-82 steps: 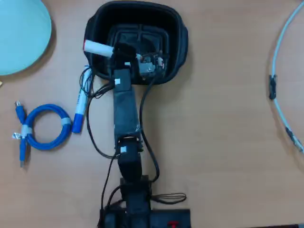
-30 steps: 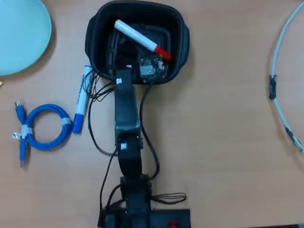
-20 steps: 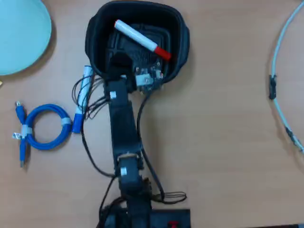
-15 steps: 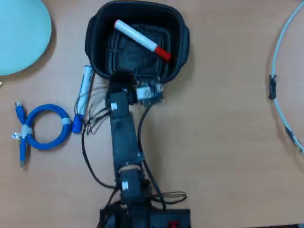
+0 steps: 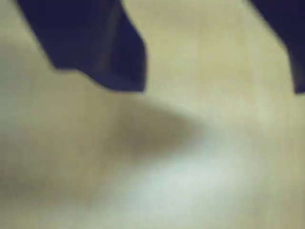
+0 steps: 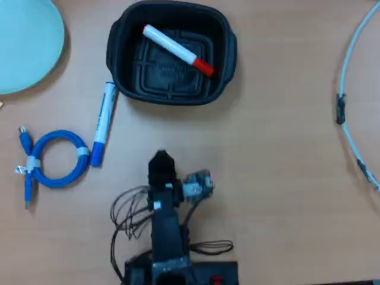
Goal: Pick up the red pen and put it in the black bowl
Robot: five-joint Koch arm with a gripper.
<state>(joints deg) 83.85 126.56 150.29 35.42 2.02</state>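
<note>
In the overhead view the red pen (image 6: 177,50) lies slanted on the ribbed floor of the black bowl (image 6: 117,35), red cap toward the lower right. My gripper (image 6: 160,160) is folded back close to the arm's base, well below the bowl and clear of it. The blurred wrist view shows only bare table between my gripper's (image 5: 214,88) two dark fingers (image 5: 105,47), which stand wide apart and hold nothing. Pen and bowl are out of the wrist view.
A white marker with a blue cap (image 6: 101,122) lies left of the bowl. Further left sit a coiled blue cable (image 6: 54,158) and a pale blue plate (image 6: 27,41). A thin white cable (image 6: 350,95) curves along the right edge.
The arm has pulled back out of the bowl toward its base. The red pen, carried earlier, lies still in the bowl.
</note>
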